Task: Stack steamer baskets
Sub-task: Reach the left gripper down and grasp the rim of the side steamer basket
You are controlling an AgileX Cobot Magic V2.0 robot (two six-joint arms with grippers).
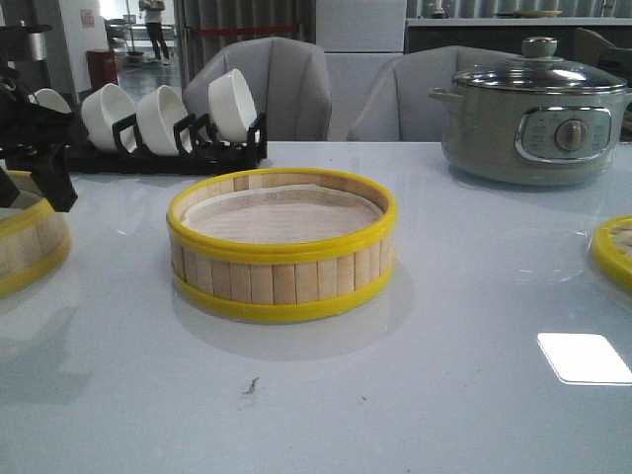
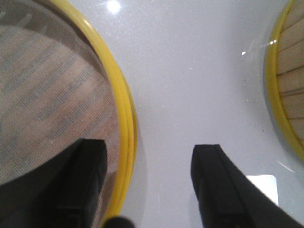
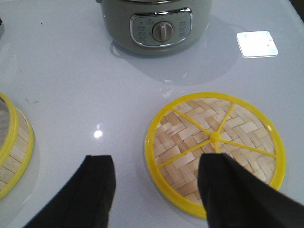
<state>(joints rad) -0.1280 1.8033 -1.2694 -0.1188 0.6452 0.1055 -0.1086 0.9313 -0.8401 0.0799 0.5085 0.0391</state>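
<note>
One steamer basket with a white liner stands mid-table, apart from both grippers. A second steamer basket is cut off by the left edge of the front view. My left gripper hangs open over this basket's yellow rim, one finger over the liner and the other over bare table. The woven lid lies flat at the right. My right gripper is open above the lid's near rim, one finger over the weave and the other over the table. Neither gripper holds anything.
A grey-green electric pot with a glass lid stands at the back right, also seen in the right wrist view as the pot. A black rack of white bowls lines the back left. Grey chairs stand behind the table.
</note>
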